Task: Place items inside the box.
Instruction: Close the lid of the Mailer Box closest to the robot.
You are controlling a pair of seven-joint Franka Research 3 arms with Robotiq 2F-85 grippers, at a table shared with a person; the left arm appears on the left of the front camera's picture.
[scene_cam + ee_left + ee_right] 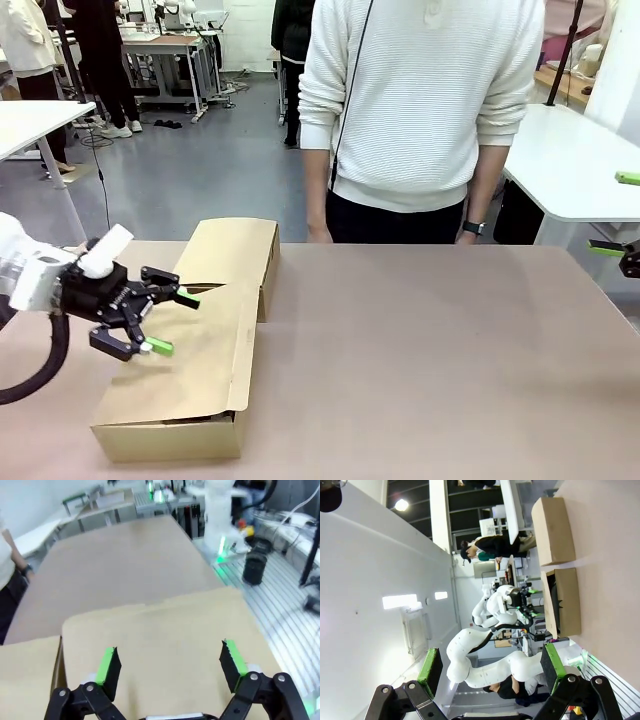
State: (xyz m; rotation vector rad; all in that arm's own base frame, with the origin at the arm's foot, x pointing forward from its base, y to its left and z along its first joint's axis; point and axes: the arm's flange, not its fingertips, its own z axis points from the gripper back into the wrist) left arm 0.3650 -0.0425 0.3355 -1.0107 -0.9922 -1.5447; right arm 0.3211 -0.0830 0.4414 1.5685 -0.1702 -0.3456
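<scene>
- Cardboard box [190, 400] at the desk's near left corner, long side running toward the far edge; a second, closed box behind it toward the far edge; a flap [200, 350] lying across the near box's opening.
- No stationery items visible on the desk [450, 360]; whether any lie inside the box cannot be told, the interior hidden under the flap.
- Judged light and thin: corrugated card, stiff along the panels but easily bent at the creases; smooth, so likely slippery for a pinch on a flat face.
- Best taken by a free flap edge, pinched across its thickness, rather than by the walls.
- Left gripper [165, 322] hovering just above the covering flap, green pads spread wide, nothing between them; same spread seen in the left wrist view [170, 662].
- Right gripper [615, 214] at the desk's right edge, well apart from the box, fingers fully spread and empty; confirmed in the right wrist view [490, 667].
- Person [420, 110] standing at the far edge, arms hanging.
</scene>
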